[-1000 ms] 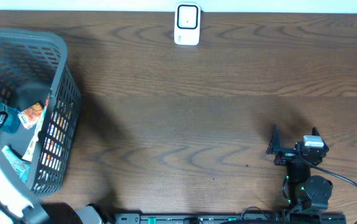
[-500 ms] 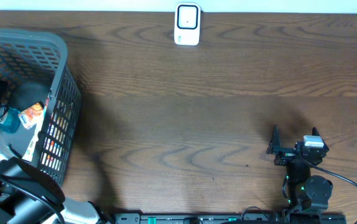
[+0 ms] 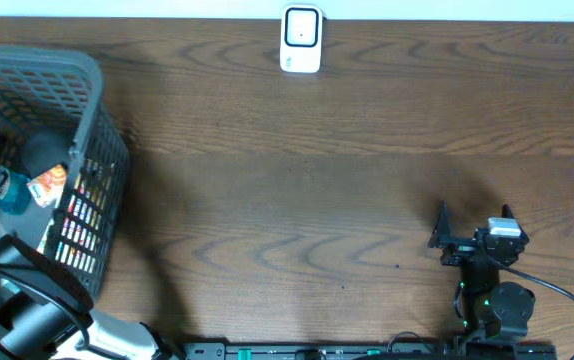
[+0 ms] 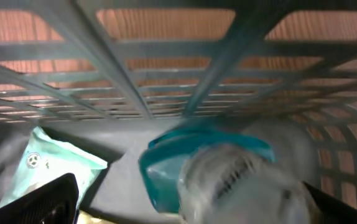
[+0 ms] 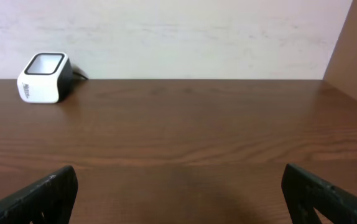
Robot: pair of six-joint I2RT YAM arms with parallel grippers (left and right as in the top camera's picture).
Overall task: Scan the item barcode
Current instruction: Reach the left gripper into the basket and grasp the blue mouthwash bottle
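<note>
So, table [image 3: 297,200]: dark wood grain is running across the whole overhead frame.
Room: a pale wall [image 5: 185,31] is showing behind the far table edge in the right wrist view, with a brown panel cutting in at the upper right.
Scanner [image 3: 301,38]: the little white unit is sitting top centre of the overhead shot, right at the far edge.
Basket [image 3: 92,75]: the grey mesh one is taking up the left side of the overhead view, and its slatted wall is filling the upper half of the left wrist view.
Item: the teal-capped bottle [image 4: 228,174] is lying on the basket floor, lower centre of the left wrist view and pretty blurred. In the overhead view it's peeking out at the left edge beside an orange packet [image 3: 49,183].
Left gripper [image 4: 190,186]: its fingers [image 4: 41,202] are spreading wide, one in each bottom corner, with the bottle lying between them. It's too blurry to say whether either is touching it.
Mint packet [image 4: 54,165]: lying just above the lower-left finger.
Right gripper [image 3: 475,215]: sitting lower right of the overhead view, jaws gaping wide over bare wood, gripping nothing, well apart from the basket.
</note>
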